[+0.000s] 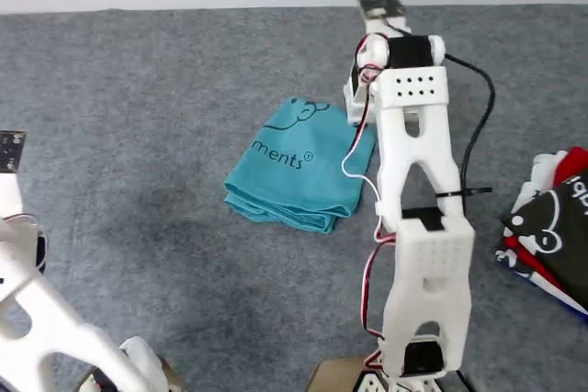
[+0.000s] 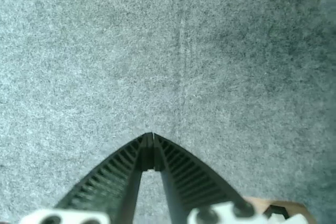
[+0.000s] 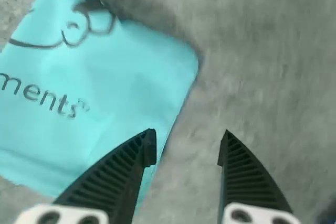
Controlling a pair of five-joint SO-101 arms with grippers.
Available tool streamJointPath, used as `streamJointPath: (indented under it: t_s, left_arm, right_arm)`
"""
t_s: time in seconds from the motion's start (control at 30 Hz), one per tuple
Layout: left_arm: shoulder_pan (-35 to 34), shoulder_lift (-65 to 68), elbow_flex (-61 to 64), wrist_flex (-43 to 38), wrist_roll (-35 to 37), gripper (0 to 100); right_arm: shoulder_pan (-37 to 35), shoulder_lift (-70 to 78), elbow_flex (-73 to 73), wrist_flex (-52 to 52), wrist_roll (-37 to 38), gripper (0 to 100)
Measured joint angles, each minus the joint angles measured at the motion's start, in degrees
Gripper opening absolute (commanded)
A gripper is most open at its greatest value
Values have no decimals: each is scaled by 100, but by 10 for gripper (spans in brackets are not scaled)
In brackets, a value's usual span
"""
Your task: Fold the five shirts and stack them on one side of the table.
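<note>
On the grey tabletop [image 1: 138, 117], a teal shirt [image 1: 299, 167] with dark print lies folded flat and nearly square, with no clear long axis and its layered edges facing the arm bases. The right end effector [image 3: 186, 142] hangs released astride the shirt's side edge. The left end effector [image 2: 153, 137] is clenched empty, well apart from it.

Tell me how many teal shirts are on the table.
1. The folded teal shirt lies central on the table, edge below the right claw. The stack at right may hide others.
</note>
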Motion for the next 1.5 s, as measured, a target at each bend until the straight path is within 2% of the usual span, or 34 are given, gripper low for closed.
streamJointPath:
  t_s: [0.17,0.33,0.4,0.53,0.6,0.93,1.33,1.5]
  left_arm:
    - [0,0,0,114,0,8]
    - [0,0,0,114,0,8]
    - [0,0,0,114,0,8]
    - [0,0,0,114,0,8]
    - [0,0,0,114,0,8]
    - [0,0,18,114,0,8]
    - [0,0,18,114,0,8]
    - [0,0,18,114,0,8]
  right_arm:
    - [-141,-440,993,0,-879,203]
    - [-404,-440,1178,0,-1081,210]
    - [-475,-387,1178,0,-1143,254]
    - [-545,-88,1178,0,-1530,412]
    - [-624,97,1178,0,-1749,433]
    - [-985,545,1178,-721,-2084,433]
    - [-1029,976,1178,-1495,-2295,431]
    - [-1055,1398,1169,-1785,-2295,336]
